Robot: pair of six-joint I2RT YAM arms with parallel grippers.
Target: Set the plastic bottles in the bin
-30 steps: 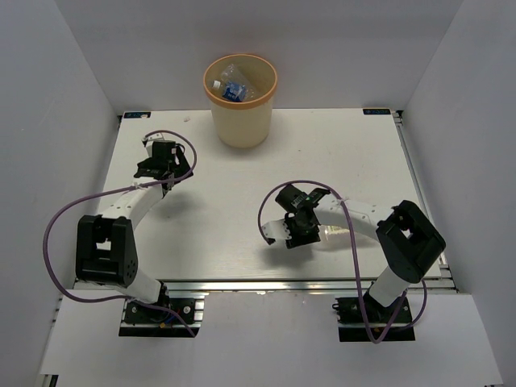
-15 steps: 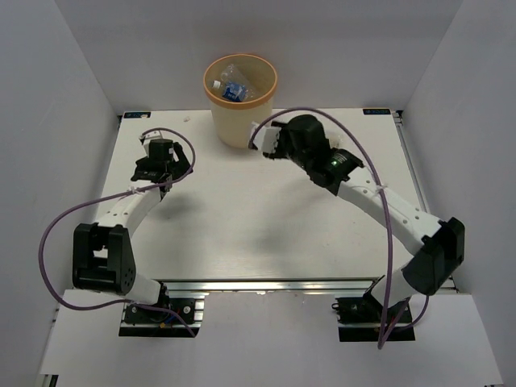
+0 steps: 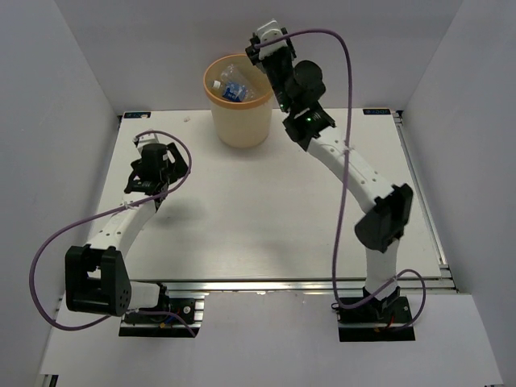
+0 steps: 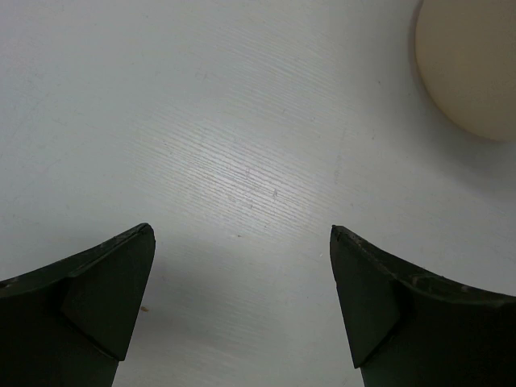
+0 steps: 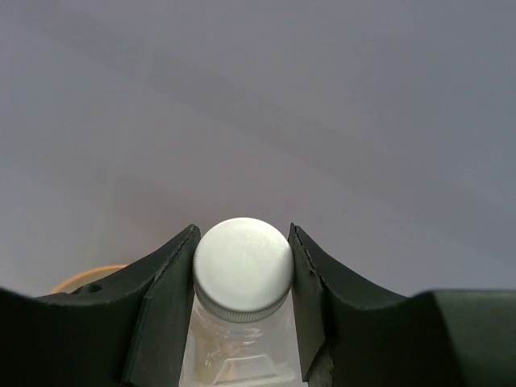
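The bin (image 3: pixel 240 121), a tan wastebasket, stands at the table's far edge, and several plastic bottles (image 3: pixel 230 85) lie inside it, one with a blue label. My right gripper (image 3: pixel 264 45) is raised high beside the bin's right rim. In the right wrist view this gripper (image 5: pixel 243 230) is shut on a clear plastic bottle (image 5: pixel 243 270) with a white cap, its neck held between the fingers. A sliver of the bin's rim (image 5: pixel 81 280) shows low on the left. My left gripper (image 3: pixel 151 157) hovers over the table left of the bin, open (image 4: pixel 241 231) and with nothing in it.
White walls enclose the table on the left, the right and behind the bin. The bin's wall (image 4: pixel 472 68) shows at the top right of the left wrist view. Purple cables loop from both arms.
My right arm has swung from low over the table's middle up and back to the bin's right rim, carrying the bottle. The left arm has shifted slightly left.
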